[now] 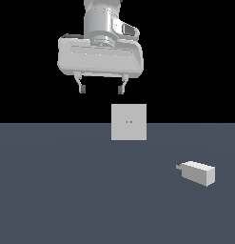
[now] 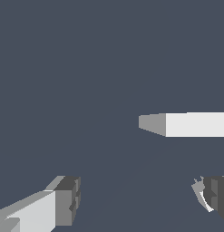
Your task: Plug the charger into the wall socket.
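So we've got the tool (image 1: 101, 88) hanging high with its jaws spread wide and nothing between them. The charger (image 1: 200, 172) lies on the worktop (image 1: 66, 190), well below the tool and off toward the exterior view's right, with its thin prongs (image 1: 179, 167) pointing toward the exterior view's left. The wall socket (image 1: 129, 122) stands upright almost straight below the tool, a touch to the exterior view's right, its two tiny holes (image 1: 129, 122) facing the camera.

Our guess is the charger will handle as a stiff, light little block: nothing squishy, and its flat smooth faces might slip if we pinch off-centre. We'd grab it across the two long side faces around mid-body, keeping well clear of the prongs, since those look thin enough to be the delicate bit and need to stay free for the holes.

Nothing else sits on the worktop, so there's no clutter in the way. The only thing to mind is the socket plate itself, which stands between the tool and the worktop on a straight drop. In the wrist view we see a pale slab (image 2: 190, 124) edge-on, probably that plate.
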Available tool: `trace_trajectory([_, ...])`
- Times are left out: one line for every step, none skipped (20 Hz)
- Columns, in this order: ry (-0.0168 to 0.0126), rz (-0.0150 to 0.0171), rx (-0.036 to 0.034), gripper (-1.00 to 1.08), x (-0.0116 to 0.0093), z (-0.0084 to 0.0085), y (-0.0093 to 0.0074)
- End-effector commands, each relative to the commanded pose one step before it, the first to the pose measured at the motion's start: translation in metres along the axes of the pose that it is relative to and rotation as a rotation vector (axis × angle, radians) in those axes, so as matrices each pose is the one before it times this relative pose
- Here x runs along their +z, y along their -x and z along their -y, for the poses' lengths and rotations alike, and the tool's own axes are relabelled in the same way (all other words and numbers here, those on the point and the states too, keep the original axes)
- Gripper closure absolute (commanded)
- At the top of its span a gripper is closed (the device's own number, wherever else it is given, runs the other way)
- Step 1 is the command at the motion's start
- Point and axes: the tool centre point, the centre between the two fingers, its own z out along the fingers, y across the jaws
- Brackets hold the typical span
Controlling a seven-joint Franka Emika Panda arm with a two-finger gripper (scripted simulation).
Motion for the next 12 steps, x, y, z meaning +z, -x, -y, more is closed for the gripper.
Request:
trace_trajectory([0.00000, 0.00000, 0.00000, -0.92, 0.00000, -0.00001, 0.00000])
trace_trajectory([0.00000, 0.00000, 0.00000, -0.92, 0.00017, -0.00031, 0.00011])
trace_trajectory([-0.00010, -0.00064, -0.00140, -0.92, 0.00011, -0.00008, 0.00040])
trace_trajectory([-0.00013, -0.00070, -0.00153, -0.92, 0.00041, -0.00062, 0.00063])
trace_trajectory([-0.00020, -0.00109, -0.00238, -0.92, 0.00051, -0.00073, 0.00089])
trace_trajectory([-0.00026, -0.00141, -0.00307, -0.92, 0.00066, -0.00096, 0.00116])
trace_trajectory([-0.00031, -0.00170, -0.00370, -0.92, 0.00084, -0.00124, 0.00142])
trace_trajectory([-0.00037, -0.00203, -0.00442, -0.92, 0.00099, -0.00147, 0.00169])
trace_trajectory([-0.00043, -0.00236, -0.00514, -0.92, 0.00115, -0.00169, 0.00196])
trace_trajectory([-0.00049, -0.00268, -0.00584, -0.92, 0.00130, -0.00191, 0.00222])
trace_trajectory([-0.00054, -0.00297, -0.00647, -0.92, 0.00145, -0.00215, 0.00247])
trace_trajectory([-0.00059, -0.00328, -0.00713, -0.92, 0.00159, -0.00235, 0.00270])
